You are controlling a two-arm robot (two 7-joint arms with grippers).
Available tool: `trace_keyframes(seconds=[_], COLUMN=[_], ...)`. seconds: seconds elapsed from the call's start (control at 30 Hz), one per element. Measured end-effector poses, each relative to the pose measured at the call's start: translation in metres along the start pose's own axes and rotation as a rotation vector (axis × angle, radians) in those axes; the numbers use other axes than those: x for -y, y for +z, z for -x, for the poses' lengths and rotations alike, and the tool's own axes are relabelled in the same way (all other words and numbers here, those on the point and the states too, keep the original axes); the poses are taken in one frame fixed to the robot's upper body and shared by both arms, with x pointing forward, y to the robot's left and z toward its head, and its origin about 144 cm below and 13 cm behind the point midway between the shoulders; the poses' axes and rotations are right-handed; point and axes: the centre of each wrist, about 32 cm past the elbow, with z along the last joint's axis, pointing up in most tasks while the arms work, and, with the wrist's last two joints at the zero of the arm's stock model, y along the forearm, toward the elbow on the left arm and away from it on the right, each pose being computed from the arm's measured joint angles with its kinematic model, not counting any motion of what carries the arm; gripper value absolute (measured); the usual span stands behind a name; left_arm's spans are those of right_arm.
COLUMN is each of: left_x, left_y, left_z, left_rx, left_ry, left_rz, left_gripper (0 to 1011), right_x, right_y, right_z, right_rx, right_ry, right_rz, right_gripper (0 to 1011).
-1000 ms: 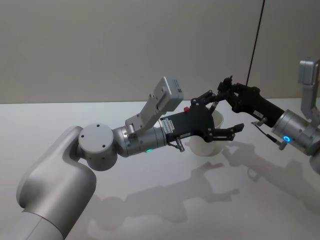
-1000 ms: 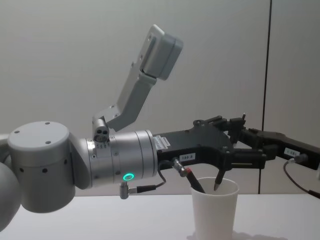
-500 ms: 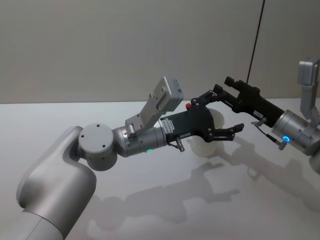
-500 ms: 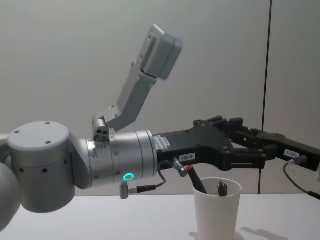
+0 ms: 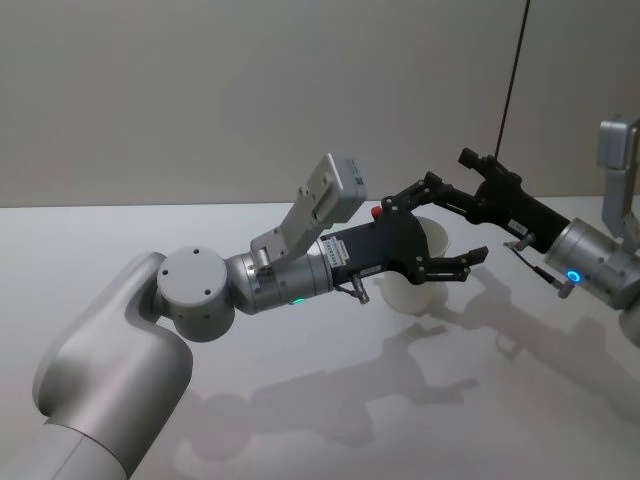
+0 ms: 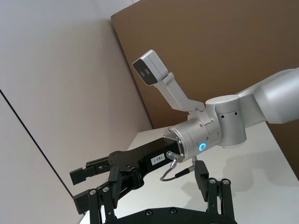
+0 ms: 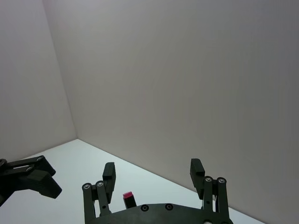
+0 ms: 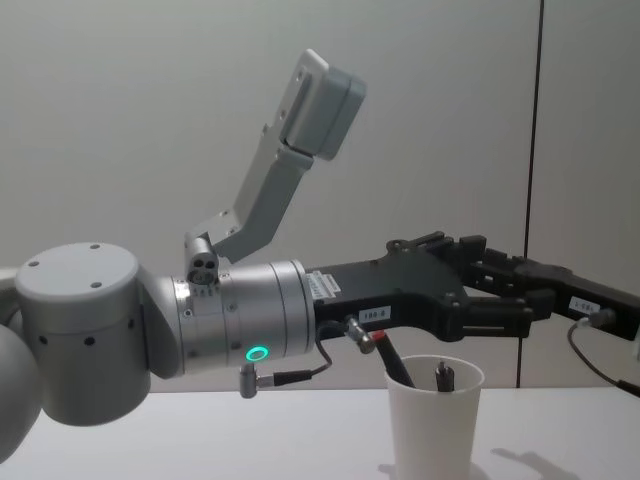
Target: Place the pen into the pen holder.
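The pen holder, a white paper cup [image 8: 435, 425], stands on the table. The pen [image 8: 443, 376] stands inside it, and its dark top shows just above the rim. In the head view the cup [image 5: 405, 292] is partly hidden behind my left gripper [image 5: 452, 220], which is open and reaches over it without touching. My right gripper [image 5: 455, 190] hovers just above and behind the cup, open and empty. The right wrist view shows its fingers [image 7: 196, 170] apart with nothing between them.
Another black pen [image 8: 398, 366] with a red end leans inside the cup's rim. The left arm's big grey body [image 5: 190, 295] reaches across the table [image 5: 300, 400] from the left. A plain wall stands behind.
My right gripper held the pen tip-down over the cup, then opened. The pen dropped in, and the gripper has drawn back a little. The left arm has not moved.
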Motion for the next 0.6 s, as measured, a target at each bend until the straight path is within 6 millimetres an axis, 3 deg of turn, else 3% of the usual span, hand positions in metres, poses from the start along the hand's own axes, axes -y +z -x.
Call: trace_keyframes(seconds=[0.6], left_x=[0.0], left_y=[0.0], left_z=[0.0], left_rx=[0.0], left_ry=[0.0], left_rz=[0.0], left_gripper=[1004], right_x=[0.0002], right_y=[0.0001], right_z=[-0.0009], right_rx=[0.001], right_ry=[-0.002], right_rz=[-0.002], right_gripper=[1001])
